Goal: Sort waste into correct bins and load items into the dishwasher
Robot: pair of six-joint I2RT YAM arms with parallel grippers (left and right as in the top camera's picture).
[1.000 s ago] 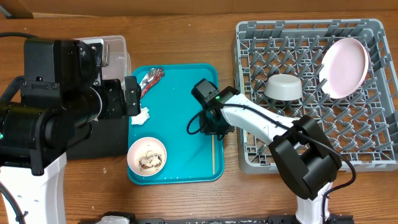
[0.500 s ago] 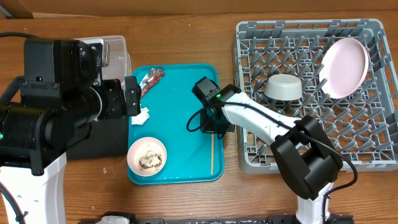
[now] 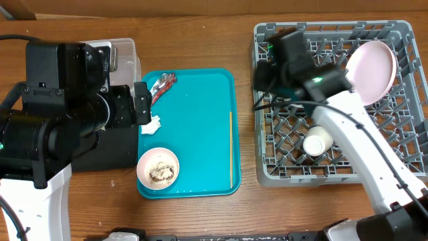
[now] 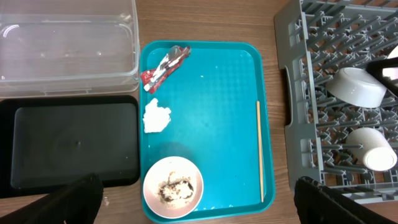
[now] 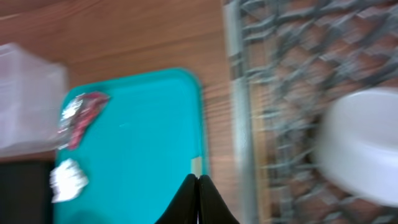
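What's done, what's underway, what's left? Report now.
Done: pink plate, white bowl and white cup sit in the rack. In hand: nothing visible; the right gripper is shut over the rack's edge. Remaining: chopstick, small bowl of scraps, wrapper and napkin on the teal tray.

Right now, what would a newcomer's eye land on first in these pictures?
The teal tray in the middle stands out, carrying a red wrapper, a napkin, a bowl of scraps and one chopstick. To its right sits the grey rack, with a pink plate leaning in its far right corner and a white cup nearer the front. The right gripper, shut, hangs over the rack's tray-side edge.
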